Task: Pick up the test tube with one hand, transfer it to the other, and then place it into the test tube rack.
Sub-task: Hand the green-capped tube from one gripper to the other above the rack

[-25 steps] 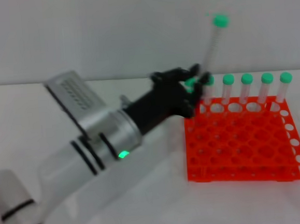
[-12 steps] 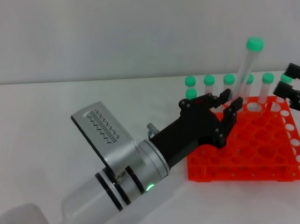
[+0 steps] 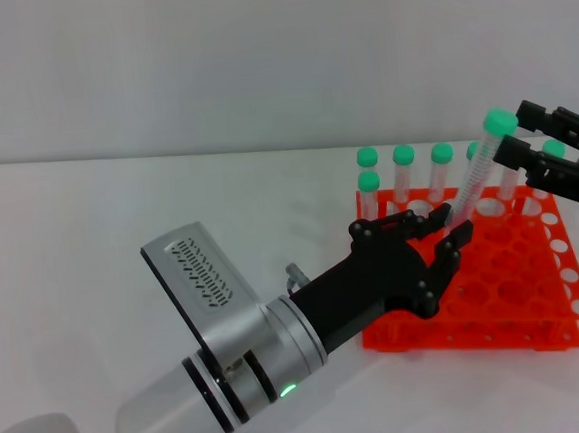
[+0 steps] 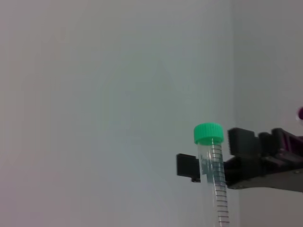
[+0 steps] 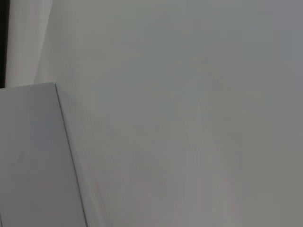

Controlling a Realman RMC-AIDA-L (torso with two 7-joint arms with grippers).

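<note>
My left gripper (image 3: 449, 226), black on the white-and-silver arm with a green light, is shut on the lower end of the test tube (image 3: 477, 177). The tube tilts up to the right above the orange-red rack (image 3: 475, 282). Its green cap (image 3: 500, 120) sits beside the fingers of my right gripper (image 3: 518, 128), which is black, comes in from the right and is open at cap height. In the left wrist view the tube (image 4: 211, 161) stands between the right gripper's two fingers (image 4: 242, 142). The right wrist view shows a pale wall and a grey panel at the lower left.
Several other green-capped tubes (image 3: 404, 167) stand in the rack's back row and one (image 3: 370, 192) in the second row at the left. The rack lies on a white table (image 3: 119, 220) before a pale wall.
My right gripper has moved in from the right edge until its fingers flank the tube's cap. The tube has dropped a little and tilted more to the right. The left arm has moved to the right and a little down.
</note>
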